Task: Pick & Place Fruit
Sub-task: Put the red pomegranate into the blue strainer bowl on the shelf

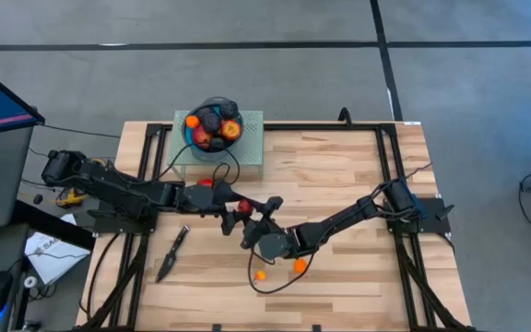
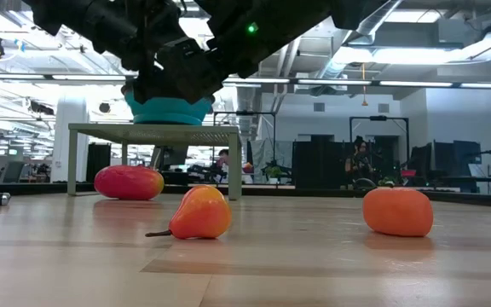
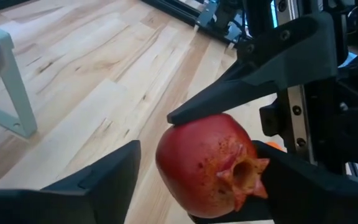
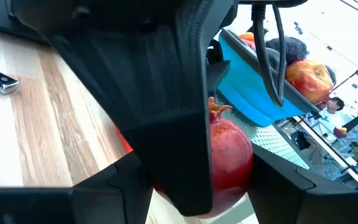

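The two claws meet over the middle of the counter [image 1: 339, 184], both around one red pomegranate [image 3: 213, 165]. In the left wrist view the left claw [image 1: 231, 210] has one finger [image 3: 104, 177] standing clear of the fruit with a gap, the other close against its far side, so its jaws look loose about it, not clamped. The right claw [image 1: 250, 224] comes in from the other side; one of its fingers [image 3: 241, 87] rests on top of the pomegranate, and in its own wrist view the fruit sits between its fingers, though I cannot tell whether they press on it. This looks like a handover in mid-air, one arm passing the fruit to the other; which one carries the weight is unclear. Behind, the blue bowl [image 1: 212, 127] on a low stand [image 1: 247, 157] is already heaped with fruit. On the counter lie an orange ball [image 2: 398, 211], a small orange-red pear-shaped piece [image 2: 200, 213] and a longer red-orange piece [image 2: 129, 182]; a knife [image 1: 171, 254] lies to the left. Next, one claw must close firmly before the other lets go, then carry the pomegranate to the bowl.
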Robot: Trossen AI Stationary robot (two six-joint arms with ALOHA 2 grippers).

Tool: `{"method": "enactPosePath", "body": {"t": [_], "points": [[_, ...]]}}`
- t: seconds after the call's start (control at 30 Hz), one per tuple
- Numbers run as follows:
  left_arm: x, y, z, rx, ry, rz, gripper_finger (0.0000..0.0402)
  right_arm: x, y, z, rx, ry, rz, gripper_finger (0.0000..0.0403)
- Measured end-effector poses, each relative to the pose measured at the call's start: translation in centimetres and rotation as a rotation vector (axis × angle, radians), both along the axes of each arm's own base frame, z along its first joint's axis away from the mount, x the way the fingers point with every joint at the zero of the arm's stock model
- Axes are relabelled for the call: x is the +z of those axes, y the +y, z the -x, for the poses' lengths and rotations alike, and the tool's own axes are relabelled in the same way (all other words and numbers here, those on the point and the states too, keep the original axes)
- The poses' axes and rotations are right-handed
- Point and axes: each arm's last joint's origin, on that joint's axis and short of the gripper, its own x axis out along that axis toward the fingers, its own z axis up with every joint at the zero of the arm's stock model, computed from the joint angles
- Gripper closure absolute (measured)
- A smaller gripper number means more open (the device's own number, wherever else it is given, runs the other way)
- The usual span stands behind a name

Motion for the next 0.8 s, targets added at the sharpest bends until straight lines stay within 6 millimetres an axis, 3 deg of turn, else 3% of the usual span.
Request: {"method": "enactPosePath", "body": {"t": [0.37,0.53,0.67,0.8], "points": [[0.2,0.0,-0.1,-0.021,-0.014,-0.045,0.0206,0.0,-0.4,-0.1,-0.007,0.004,0.001,0.0182],[0.3,0.0,-0.1,-0.040,-0.018,-0.088,0.0193,0.1,-0.7,-0.1,0.003,0.042,0.028,0.0152],[0.8,0.0,0.3,-0.045,-0.031,-0.097,0.0188,1.9,0.2,0.8,0.006,0.059,0.050,0.0112],[2.9,0.0,2.1,-0.092,-0.069,-0.133,0.0198,3.4,1.1,2.8,-0.084,0.080,0.088,0.0084]]}}
